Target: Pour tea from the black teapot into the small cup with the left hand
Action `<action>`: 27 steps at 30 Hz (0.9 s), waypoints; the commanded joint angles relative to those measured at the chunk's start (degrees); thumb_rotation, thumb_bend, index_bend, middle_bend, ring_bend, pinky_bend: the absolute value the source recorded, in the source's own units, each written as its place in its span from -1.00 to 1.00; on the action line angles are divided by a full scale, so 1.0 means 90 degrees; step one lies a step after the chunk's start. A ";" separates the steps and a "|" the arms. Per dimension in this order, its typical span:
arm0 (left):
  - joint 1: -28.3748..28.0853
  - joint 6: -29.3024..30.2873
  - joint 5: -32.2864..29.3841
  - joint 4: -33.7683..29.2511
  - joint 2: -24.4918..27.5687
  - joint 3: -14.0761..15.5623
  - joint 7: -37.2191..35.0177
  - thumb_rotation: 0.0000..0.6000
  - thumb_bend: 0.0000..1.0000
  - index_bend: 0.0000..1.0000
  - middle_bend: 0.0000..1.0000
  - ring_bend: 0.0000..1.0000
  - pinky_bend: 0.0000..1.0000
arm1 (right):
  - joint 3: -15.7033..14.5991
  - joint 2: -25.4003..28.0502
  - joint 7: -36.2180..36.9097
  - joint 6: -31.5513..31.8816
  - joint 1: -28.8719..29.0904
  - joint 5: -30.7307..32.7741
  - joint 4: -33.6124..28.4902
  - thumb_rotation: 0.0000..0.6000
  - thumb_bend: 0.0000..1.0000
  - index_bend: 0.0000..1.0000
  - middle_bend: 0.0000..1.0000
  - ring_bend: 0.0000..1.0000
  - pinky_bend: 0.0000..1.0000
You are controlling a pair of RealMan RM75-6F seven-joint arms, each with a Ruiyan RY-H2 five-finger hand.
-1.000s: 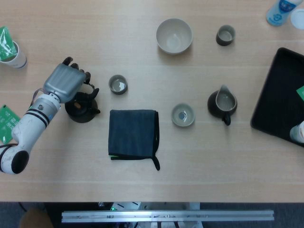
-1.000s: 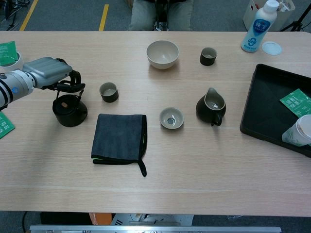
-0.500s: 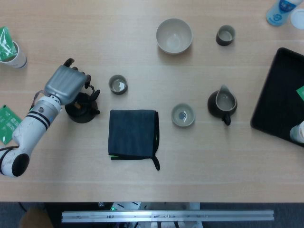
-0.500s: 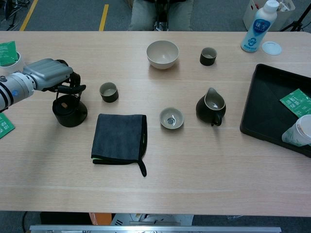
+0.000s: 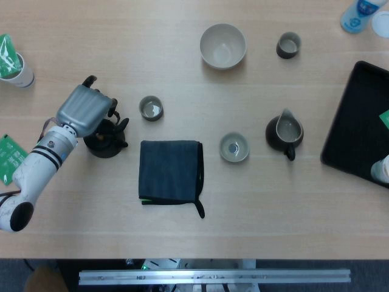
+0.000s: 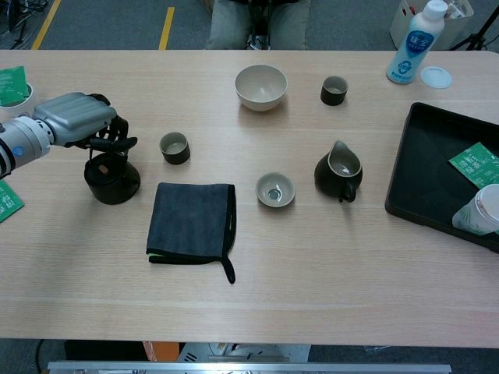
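Dark folded cloth [image 6: 191,221] lies near centre of the bench [image 6: 312,288]. Black teapot [image 6: 111,180] stands at left, still on the bench. Left hand [image 6: 78,119] sits over its handle; fingers [image 6: 117,143] curl around it, but a firm grip — cannot tell. Small cup [image 6: 175,147] just right. Risk: loose hold lets the pot swing or slip on lifting, spilling short.

This looks like a lab or workroom, with a long wooden table [image 6: 312,296], a grey floor with a yellow line [image 6: 168,23], and a metal rail [image 5: 213,277] along the table's edge.
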 commanded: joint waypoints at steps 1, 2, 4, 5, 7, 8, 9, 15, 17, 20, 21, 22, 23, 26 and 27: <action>0.0032 0.0053 0.0058 -0.0106 0.0062 0.0039 0.0030 -1.00 -0.35 -0.09 0.03 -0.15 -0.79 | 0.0001 0.0001 0.0005 0.0009 -0.0004 -0.0002 -0.0001 1.00 -0.78 -0.37 -0.31 -0.55 -0.43; 0.0045 0.0066 0.0061 -0.0161 0.0082 0.0052 0.0044 -1.00 -0.35 -0.09 0.03 -0.15 -0.79 | 0.0001 0.0003 0.0009 0.0014 -0.0007 -0.0005 -0.0002 1.00 -0.78 -0.37 -0.31 -0.55 -0.43; 0.0062 0.0085 0.0047 -0.0247 0.0111 0.0070 0.0081 -1.00 -0.35 -0.09 0.03 -0.15 -0.79 | 0.0001 0.0004 0.0014 0.0023 -0.0013 -0.0009 -0.0003 1.00 -0.78 -0.37 -0.31 -0.55 -0.43; 0.0070 0.0105 0.0050 -0.0296 0.0122 0.0081 0.0113 -1.00 -0.35 -0.09 0.03 -0.15 -0.79 | -0.0001 0.0004 0.0018 0.0030 -0.0019 -0.0010 0.0000 1.00 -0.78 -0.37 -0.31 -0.55 -0.43; 0.0080 0.0129 0.0059 -0.0344 0.0131 0.0098 0.0157 -1.00 -0.35 -0.09 0.03 -0.15 -0.79 | -0.0003 0.0006 0.0027 0.0031 -0.0027 -0.0002 0.0007 1.00 -0.78 -0.37 -0.31 -0.55 -0.43; 0.0084 0.0138 0.0061 -0.0361 0.0135 0.0103 0.0173 -1.00 -0.35 -0.09 0.03 -0.14 -0.79 | -0.0004 0.0007 0.0034 0.0029 -0.0030 0.0003 0.0011 1.00 -0.78 -0.37 -0.31 -0.55 -0.43; 0.0087 0.0144 0.0062 -0.0382 0.0141 0.0109 0.0189 -1.00 -0.35 -0.09 0.04 -0.14 -0.79 | -0.0004 0.0006 0.0039 0.0026 -0.0032 0.0008 0.0015 1.00 -0.78 -0.37 -0.31 -0.55 -0.43; 0.0107 0.0189 0.0126 -0.0470 0.0184 0.0144 0.0244 -1.00 -0.35 0.01 0.13 -0.07 -0.79 | -0.0010 0.0009 0.0067 0.0056 -0.0057 0.0000 0.0024 1.00 -0.78 -0.37 -0.31 -0.55 -0.43; 0.0116 0.0196 0.0151 -0.0486 0.0189 0.0159 0.0251 -1.00 -0.35 0.04 0.15 -0.06 -0.79 | -0.0010 0.0007 0.0076 0.0059 -0.0062 0.0000 0.0030 1.00 -0.78 -0.37 -0.31 -0.55 -0.43; 0.0125 0.0189 0.0178 -0.0483 0.0180 0.0174 0.0238 -1.00 -0.35 0.06 0.16 -0.06 -0.79 | -0.0009 0.0005 0.0082 0.0067 -0.0065 -0.0006 0.0035 1.00 -0.78 -0.37 -0.31 -0.55 -0.43; 0.0127 0.0190 0.0184 -0.0483 0.0179 0.0176 0.0234 -1.00 -0.34 0.06 0.16 -0.06 -0.79 | -0.0009 0.0005 0.0082 0.0069 -0.0066 -0.0007 0.0036 1.00 -0.78 -0.37 -0.31 -0.55 -0.43; 0.0130 0.0189 0.0195 -0.0485 0.0176 0.0182 0.0234 -1.00 -0.35 0.07 0.16 -0.05 -0.79 | -0.0009 0.0005 0.0081 0.0071 -0.0068 -0.0008 0.0035 1.00 -0.78 -0.37 -0.31 -0.55 -0.43; 0.0133 0.0189 0.0207 -0.0489 0.0176 0.0190 0.0239 -1.00 -0.35 0.07 0.17 -0.05 -0.79 | -0.0008 0.0007 0.0080 0.0071 -0.0069 -0.0006 0.0034 1.00 -0.78 -0.37 -0.31 -0.55 -0.43; 0.0137 0.0185 0.0245 -0.0554 0.0184 0.0220 0.0280 -1.00 -0.35 0.08 0.18 -0.03 -0.79 | -0.0004 0.0013 0.0079 0.0066 -0.0076 0.0013 0.0033 1.00 -0.78 -0.37 -0.31 -0.55 -0.43; 0.0136 0.0183 0.0245 -0.0569 0.0188 0.0222 0.0287 -1.00 -0.35 0.08 0.19 -0.03 -0.79 | -0.0004 0.0013 0.0079 0.0064 -0.0077 0.0015 0.0033 1.00 -0.78 -0.37 -0.31 -0.55 -0.43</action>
